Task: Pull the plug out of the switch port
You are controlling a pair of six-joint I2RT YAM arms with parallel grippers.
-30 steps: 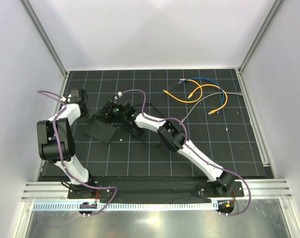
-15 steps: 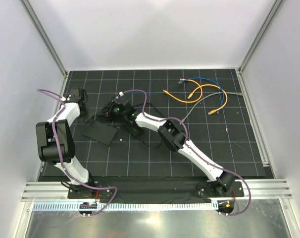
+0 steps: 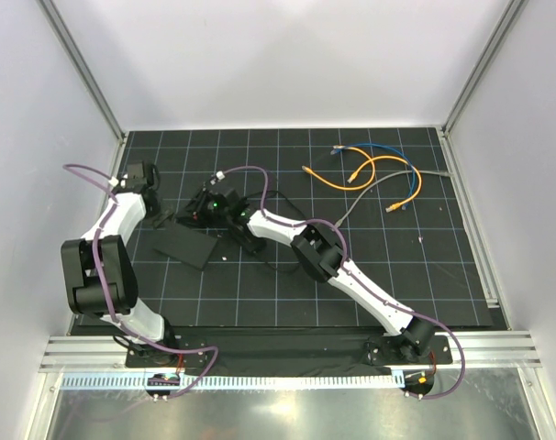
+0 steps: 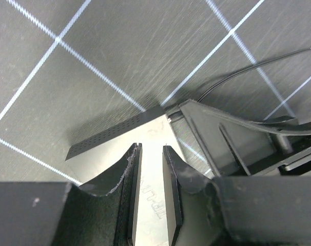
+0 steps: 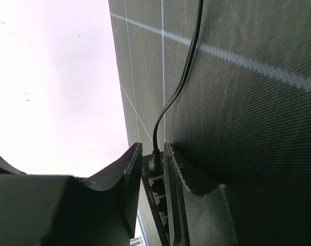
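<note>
The switch (image 3: 188, 244), a flat black box, lies on the mat left of centre. My left gripper (image 3: 164, 218) is at its far end. In the left wrist view this gripper (image 4: 151, 148) hangs over the glossy top of the switch (image 4: 114, 138), its jaws a narrow slit apart with nothing between them. My right gripper (image 3: 194, 216) comes in from the right at the same end. In the right wrist view the right gripper (image 5: 153, 148) is a little open around the plug (image 5: 154, 163), a small black plug on a thin black cord. The plug sits in the end port of the switch (image 5: 158, 197).
The thin black cord (image 4: 248, 69) runs off over the gridded mat. A small black brick (image 3: 250, 240) lies under the right forearm. Orange (image 3: 370, 170), blue (image 3: 379, 148), grey (image 3: 388, 188) and yellow (image 3: 408, 197) cables lie at the back right. White walls enclose the mat.
The right jaws are still a little open around the plug. The left arm's elbow has swung out to the left and toward the near edge, while its gripper stays at the switch.
</note>
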